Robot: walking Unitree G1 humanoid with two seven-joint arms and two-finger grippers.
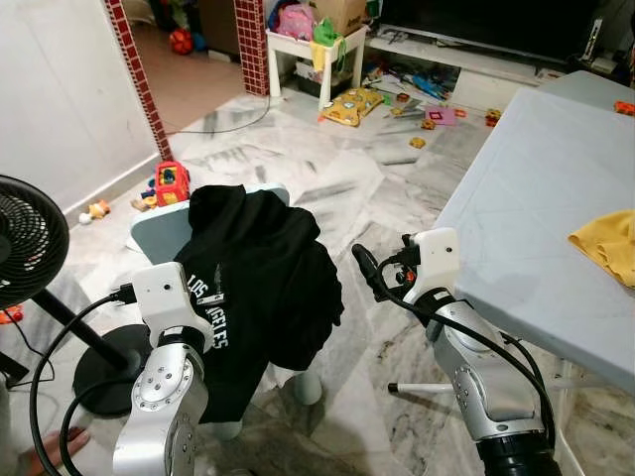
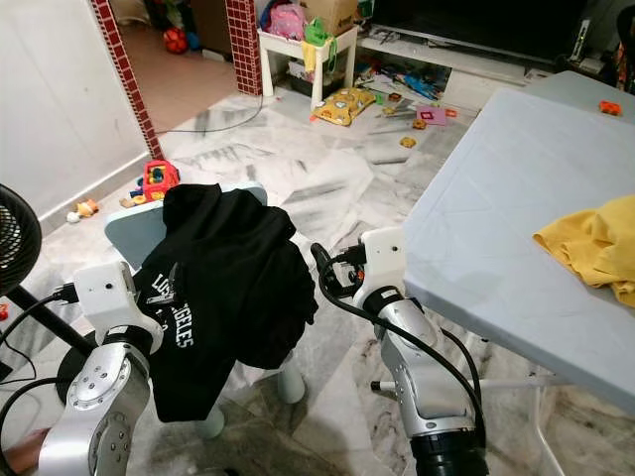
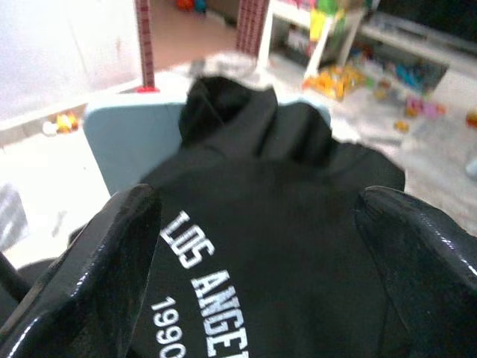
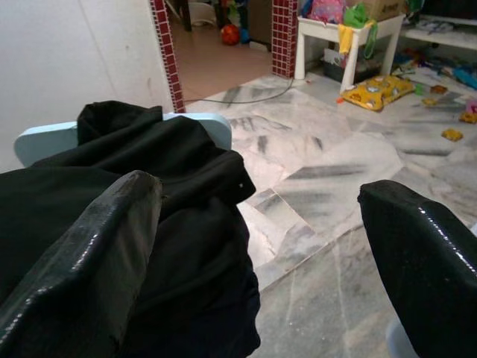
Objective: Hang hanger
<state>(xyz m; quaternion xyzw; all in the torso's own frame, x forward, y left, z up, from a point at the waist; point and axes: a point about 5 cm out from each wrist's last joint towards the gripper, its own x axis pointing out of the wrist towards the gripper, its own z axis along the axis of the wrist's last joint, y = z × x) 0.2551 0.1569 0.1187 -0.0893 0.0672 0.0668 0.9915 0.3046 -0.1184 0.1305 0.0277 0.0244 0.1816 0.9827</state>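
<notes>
Both hands out toward the black hoodie, no hanger in sight yet.

My left hand (image 3: 253, 276) is spread wide with nothing held, its fingers (image 3: 97, 276) either side of the black hoodie (image 1: 253, 288) that lies draped over a pale blue chair (image 1: 159, 226) at centre left of the head view. My right hand (image 4: 261, 268) is just as wide and holds nothing, pointing past the hoodie's edge at the marble floor (image 1: 337, 188). I cannot make out a hanger anywhere; if one sits inside the hoodie, the cloth hides it. A yellow cloth (image 1: 607, 243) lies on the grey table (image 1: 536, 188) at right, a black fan (image 1: 25, 248) at far left. As I judge it, nothing is grasped or hung; the whole job remains.
</notes>
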